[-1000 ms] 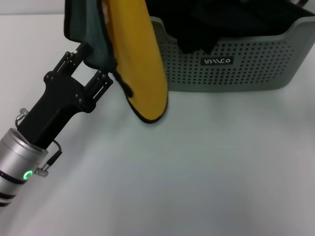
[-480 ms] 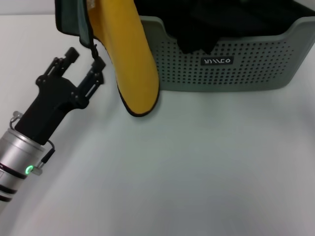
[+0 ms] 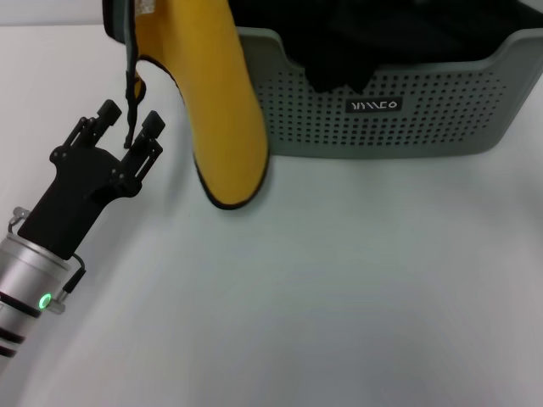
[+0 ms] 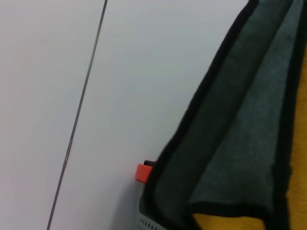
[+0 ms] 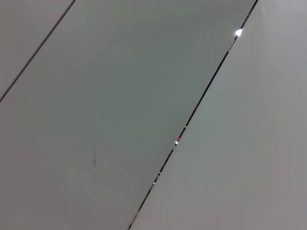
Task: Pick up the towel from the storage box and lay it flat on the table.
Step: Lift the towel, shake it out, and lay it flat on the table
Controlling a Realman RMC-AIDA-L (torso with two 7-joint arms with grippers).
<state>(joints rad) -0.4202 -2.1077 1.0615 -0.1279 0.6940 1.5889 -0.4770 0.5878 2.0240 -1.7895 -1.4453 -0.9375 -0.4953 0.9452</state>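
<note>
The towel (image 3: 216, 102) hangs down from beyond the head view's top edge, mustard face forward, with its tip just above the table (image 3: 339, 280) beside the storage box (image 3: 441, 110). What holds it up is out of view. My left gripper (image 3: 129, 120) is open to the towel's left, and a dangling strand of black edging (image 3: 131, 89) reaches down between its fingertips. The left wrist view shows the towel's teal-grey face (image 4: 240, 124) with black edging close up. My right gripper is not in view; its wrist view shows only blank panels.
The pale grey-green box stands at the back right with black cloths (image 3: 339, 42) piled inside. A small orange-red piece (image 4: 143, 172) shows by the box corner in the left wrist view. White tabletop spreads in front of the box.
My left gripper stayed open and drew back down and left. The towel swung left and hangs a little higher.
</note>
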